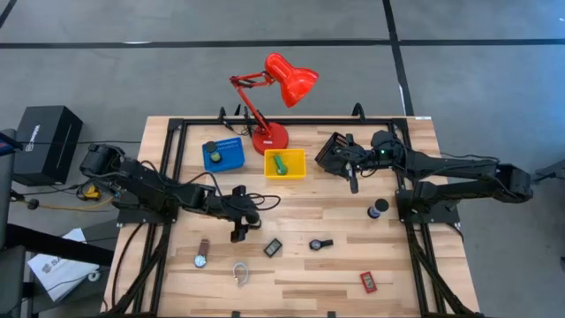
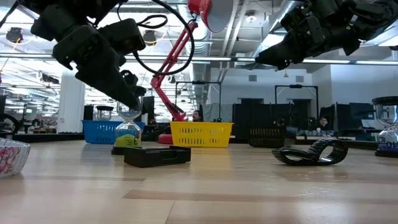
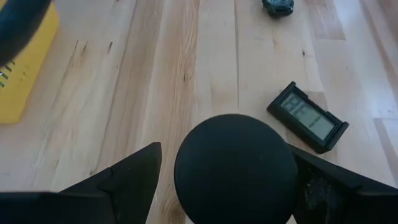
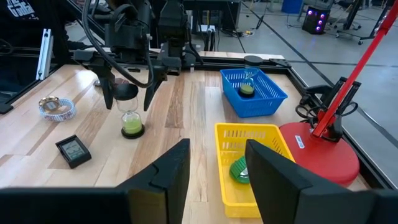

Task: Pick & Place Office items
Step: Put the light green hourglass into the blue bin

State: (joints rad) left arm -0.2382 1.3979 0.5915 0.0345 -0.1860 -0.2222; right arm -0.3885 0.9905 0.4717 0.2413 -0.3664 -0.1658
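Left gripper (image 4: pixel 129 79) straddling hourglass (image 4: pixel 129 113), fingers spread, not clenched.
Standing upright on table (image 1: pixel 335 274) beside small digital clock (image 3: pixel 308 117); right gripper (image 1: pixel 353 181) parted, empty, near yellow tray (image 1: pixel 284 172).

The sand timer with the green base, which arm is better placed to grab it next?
Left. The left gripper is open directly over the sand timer, fingers either side. The right gripper hovers by the black tray, far across the table.

The light wooden plank desk (image 1: pixel 300 199) had a red desk lamp (image 1: pixel 269 137), blue (image 1: pixel 223 153), yellow (image 1: pixel 285 163) and black mesh trays (image 1: pixel 328 152) along the back, with a wristwatch (image 1: pixel 202 254), clear ring (image 1: pixel 240 272), small black display gadget (image 1: pixel 273 247) and red rectangle (image 1: pixel 368 282) up front.
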